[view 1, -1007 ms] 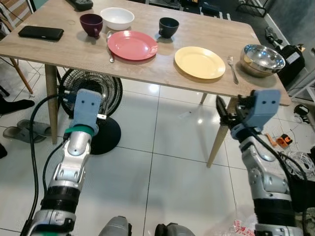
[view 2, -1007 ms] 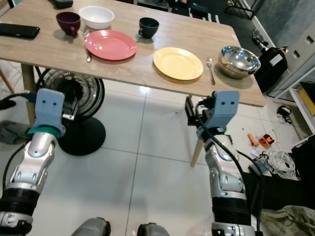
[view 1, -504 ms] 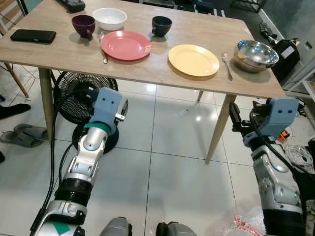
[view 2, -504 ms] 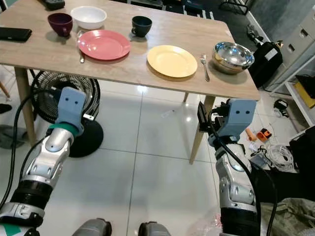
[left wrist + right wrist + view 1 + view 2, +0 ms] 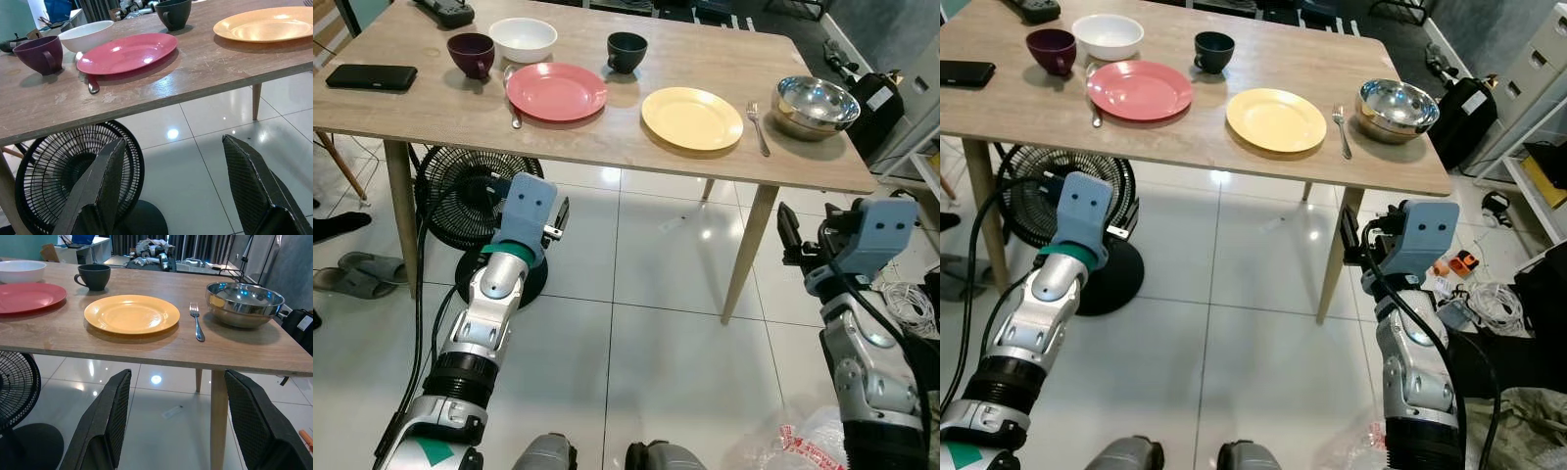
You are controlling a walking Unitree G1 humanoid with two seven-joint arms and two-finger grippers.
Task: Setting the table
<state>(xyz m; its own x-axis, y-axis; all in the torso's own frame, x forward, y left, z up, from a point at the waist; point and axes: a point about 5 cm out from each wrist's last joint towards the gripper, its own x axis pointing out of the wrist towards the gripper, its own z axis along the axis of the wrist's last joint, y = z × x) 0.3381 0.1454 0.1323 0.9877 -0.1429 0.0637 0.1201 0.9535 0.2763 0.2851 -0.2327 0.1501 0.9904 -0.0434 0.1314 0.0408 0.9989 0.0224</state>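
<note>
Pink plate (image 5: pixel 127 53) (beside spoon (image 5: pixel 91 83))

Two plates, pink (image 5: pixel 556 91) and yellow (image 5: pixel 691 117); two cups, purple (image 5: pixel 470 54) and dark (image 5: pixel 626 51); two bowls, white (image 5: pixel 522 38) and steel (image 5: pixel 816 106); one fork (image 5: pixel 757 126), one phone (image 5: pixel 370 77), one fan (image 5: pixel 470 201)

A lived-in home dining spot, to judge by the wooden tabletop (image 5: pixel 431 108) laid with a pink plate (image 5: pixel 556 91), a yellow plate (image 5: pixel 691 118), a fork (image 5: pixel 758 127), cups and bowls. Under the tabletop a black floor fan (image 5: pixel 460 191) stands on glossy white tiles (image 5: pixel 656 294). Slippers (image 5: pixel 357 272) lie on the floor left of the fan. Right of the tabletop lie cables (image 5: pixel 906 304) and a black bag (image 5: pixel 876 108).
</note>
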